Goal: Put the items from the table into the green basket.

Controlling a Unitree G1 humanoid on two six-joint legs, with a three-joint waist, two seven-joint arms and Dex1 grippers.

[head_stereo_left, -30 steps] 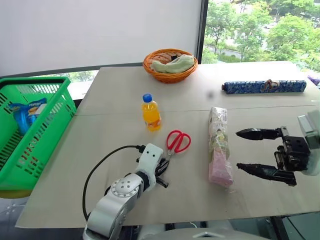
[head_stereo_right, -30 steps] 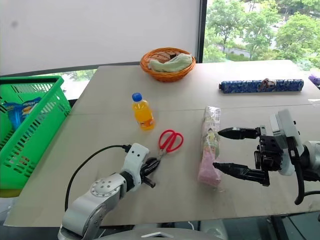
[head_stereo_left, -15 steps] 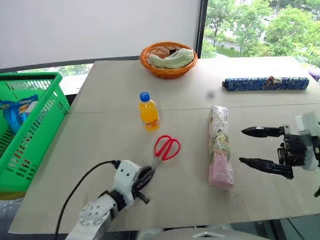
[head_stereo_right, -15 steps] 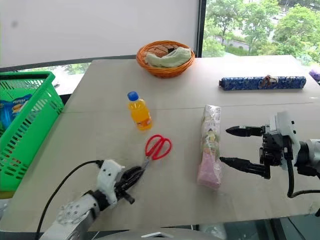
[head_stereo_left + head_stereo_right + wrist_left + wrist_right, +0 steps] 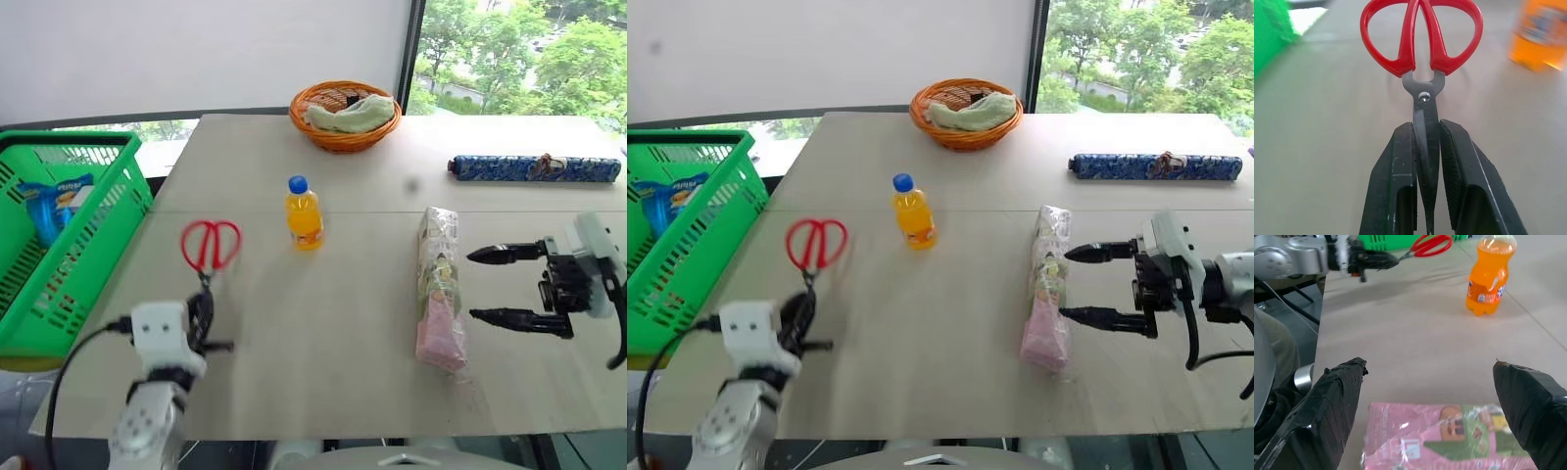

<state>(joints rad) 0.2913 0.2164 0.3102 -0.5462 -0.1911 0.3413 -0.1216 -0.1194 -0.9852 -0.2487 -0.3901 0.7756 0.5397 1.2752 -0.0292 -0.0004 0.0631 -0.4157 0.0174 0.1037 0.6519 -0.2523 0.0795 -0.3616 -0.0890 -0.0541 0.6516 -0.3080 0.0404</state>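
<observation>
My left gripper (image 5: 203,311) is shut on the blades of the red-handled scissors (image 5: 211,245), holding them up over the table's (image 5: 323,333) front left with the handles pointing away. The left wrist view shows both fingers (image 5: 1400,166) clamped on the blades below the pivot (image 5: 1423,96). The green basket (image 5: 93,259) stands off the table's left edge. Near the middle, the orange bottle (image 5: 305,212) stands upright. My right gripper (image 5: 472,285) is open, its tips just right of the long pink-and-green packet (image 5: 438,294) and facing it. That packet (image 5: 1449,440) lies below the spread fingers.
A blue snack bag (image 5: 54,201) lies inside the green basket. A round orange wicker basket (image 5: 345,116) with a pale cloth sits at the table's far edge. A blue patterned roll (image 5: 534,167) lies at the far right.
My left gripper has swung left and risen, carrying the scissors from the table's front middle toward the basket side. My right gripper stays open beside the packet. The camera view shifted.
</observation>
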